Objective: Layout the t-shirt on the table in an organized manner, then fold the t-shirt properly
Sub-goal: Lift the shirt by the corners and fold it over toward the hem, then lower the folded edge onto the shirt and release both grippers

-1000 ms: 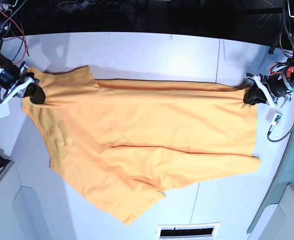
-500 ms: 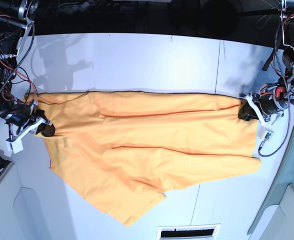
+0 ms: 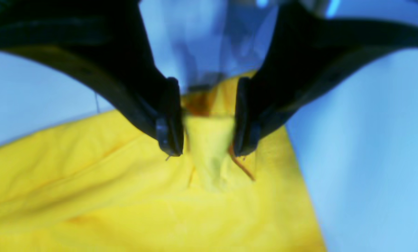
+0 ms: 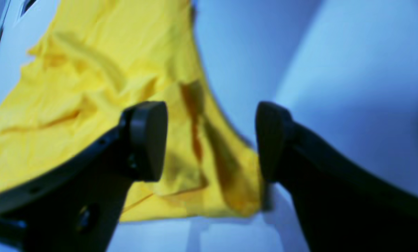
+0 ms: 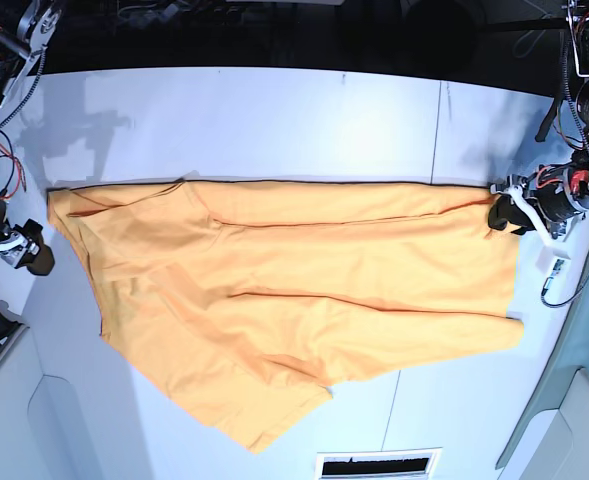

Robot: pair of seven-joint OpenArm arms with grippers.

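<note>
The plain orange-yellow short-sleeved cloth t-shirt [image 5: 294,300] is being seen spread across the middle of the large flat matte white table [image 5: 274,120], its far edge running almost straight from left to right and a loose flap reaching toward the near edge.

At the right of the base view, the left gripper [image 5: 502,213] is being held low at the shirt's far right corner. In the left wrist view its black jaws are standing apart, a small raised fold of the yellow cloth [image 3: 209,147] lying between them; whether the pads are touching it cannot be told.

At the left of the base view, the right gripper [image 5: 34,256] is being held just beside the shirt's left edge, clear of the cloth. In the right wrist view [image 4: 211,140] its jaws are standing wide apart, the rumpled corner lying on the table beyond them.

A second ago both grippers were clamped on the corners; the cloth has since been lowered and the right gripper has been drawn back leftward.
</note>
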